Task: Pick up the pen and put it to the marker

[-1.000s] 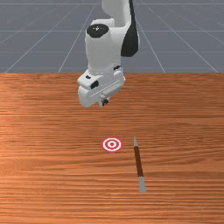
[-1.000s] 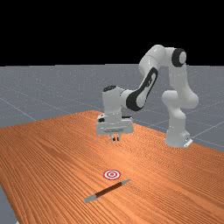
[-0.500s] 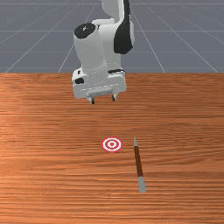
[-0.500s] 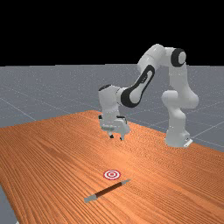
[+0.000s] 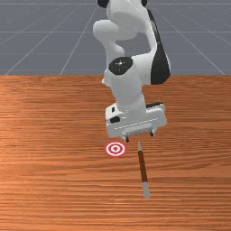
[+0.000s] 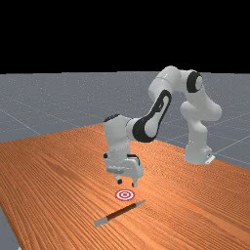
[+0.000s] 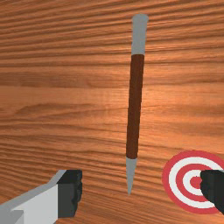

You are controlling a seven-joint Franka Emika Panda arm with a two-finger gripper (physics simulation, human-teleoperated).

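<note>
The pincer (image 5: 140,136) stands wide open, empty. The pen (image 5: 143,168), pointing toward the worktop's (image 5: 49,135) far edge in the front view, looks light, stiff, apt to roll: grip its brown middle (image 7: 135,105).

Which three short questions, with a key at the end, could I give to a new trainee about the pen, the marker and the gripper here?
1. True or false: the pen lies on top of the marker.
2. Which part of the pen is nearest the gripper?
A) the blunt grey end
B) the brown middle
C) the pointed grey tip
3. Fill the blank: the gripper does not hold the pen, and its two fingers stand ____ (open or shut).

Key: 1 false; 2 C; 3 open.
</note>
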